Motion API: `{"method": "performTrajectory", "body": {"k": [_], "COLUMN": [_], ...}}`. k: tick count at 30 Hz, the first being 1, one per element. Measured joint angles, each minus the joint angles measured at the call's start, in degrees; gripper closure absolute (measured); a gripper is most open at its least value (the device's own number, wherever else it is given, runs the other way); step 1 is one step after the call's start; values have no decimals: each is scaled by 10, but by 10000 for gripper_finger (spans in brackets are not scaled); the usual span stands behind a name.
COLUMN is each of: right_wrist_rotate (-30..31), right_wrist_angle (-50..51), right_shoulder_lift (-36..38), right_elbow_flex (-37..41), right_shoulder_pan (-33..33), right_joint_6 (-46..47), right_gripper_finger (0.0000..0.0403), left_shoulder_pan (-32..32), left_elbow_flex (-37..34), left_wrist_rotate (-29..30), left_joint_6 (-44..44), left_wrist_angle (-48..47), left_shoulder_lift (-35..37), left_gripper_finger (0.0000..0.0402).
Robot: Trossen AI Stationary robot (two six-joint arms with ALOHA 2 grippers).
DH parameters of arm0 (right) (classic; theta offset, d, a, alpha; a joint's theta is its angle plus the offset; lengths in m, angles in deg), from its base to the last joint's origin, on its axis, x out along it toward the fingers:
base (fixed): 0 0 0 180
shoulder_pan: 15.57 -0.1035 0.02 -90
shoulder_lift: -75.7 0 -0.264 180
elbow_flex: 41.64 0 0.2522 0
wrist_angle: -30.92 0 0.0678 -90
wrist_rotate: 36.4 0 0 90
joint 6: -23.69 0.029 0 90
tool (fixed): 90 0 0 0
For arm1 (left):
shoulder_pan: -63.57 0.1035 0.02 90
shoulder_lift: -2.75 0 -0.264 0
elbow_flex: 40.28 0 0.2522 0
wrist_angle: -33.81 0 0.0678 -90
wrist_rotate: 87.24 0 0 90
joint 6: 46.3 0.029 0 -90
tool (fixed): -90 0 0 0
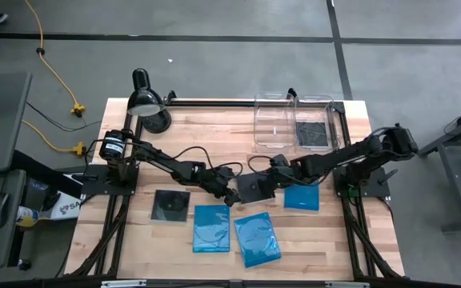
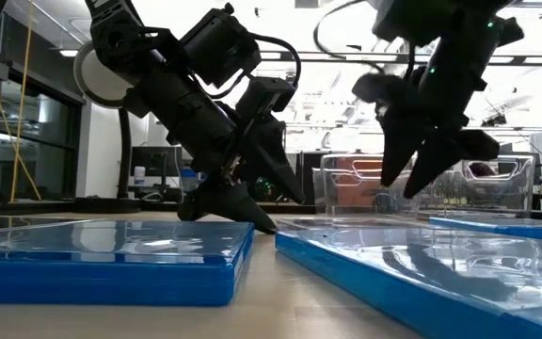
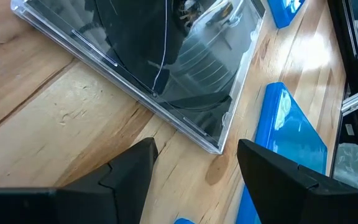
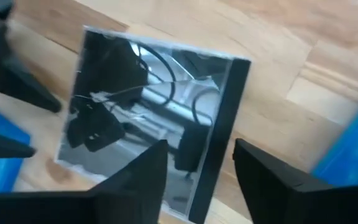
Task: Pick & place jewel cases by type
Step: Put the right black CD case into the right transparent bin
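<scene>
A black jewel case (image 1: 254,188) is seen flat on the counter (image 1: 326,232), between the 2 grippers. The left gripper (image 1: 232,197) is spread beside it; the right gripper (image 1: 273,178) is spread above its edge, nothing pinched.

The black jewel case (image 3: 160,68) is running off the left wrist view's upper edge. In the low view, two blue cases (image 2: 111,259) are being cropped at the frame's sides. In the right wrist view, motion blur is softening another blue case (image 4: 353,149) at the edge.
</scene>
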Motion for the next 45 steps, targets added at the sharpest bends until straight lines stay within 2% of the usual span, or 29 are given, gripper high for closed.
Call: {"method": "performTrajectory", "body": {"k": [7, 18, 22, 26, 30, 37, 45], "right_wrist_rotate": [-58, -136, -154, -150, -123, -115, -146], "right_wrist_angle": [0, -28, -105, -205, -289, -473, -536], "right_shoulder_lift": [-39, -90, -113, -115, -88, -13, 20], "right_elbow_flex": [0, -2, 0, 47, 100, 210, 247], "right_shoulder_pan": [39, 76, 76, 76, 68, 67, 67], "right_joint_6": [-9, -60, -62, -18, -8, 28, 10], "right_gripper_finger": [185, 178, 178, 178, 178, 178, 179], "left_shoulder_pan": [0, 0, 1, 1, 1, 1, 1], "left_elbow_flex": [0, 0, 0, 0, 0, 0, -1], "left_wrist_rotate": [0, -8, -10, -14, -18, -16, -14], "left_joint_6": [0, 0, 1, 3, 13, 14, 14], "left_wrist_angle": [0, -2, -2, -9, -13, -11, -9], "left_shoulder_lift": [0, 0, 0, 1, 1, 1, 1], "left_gripper_finger": [166, 166, 166, 166, 166, 166, 166]}}
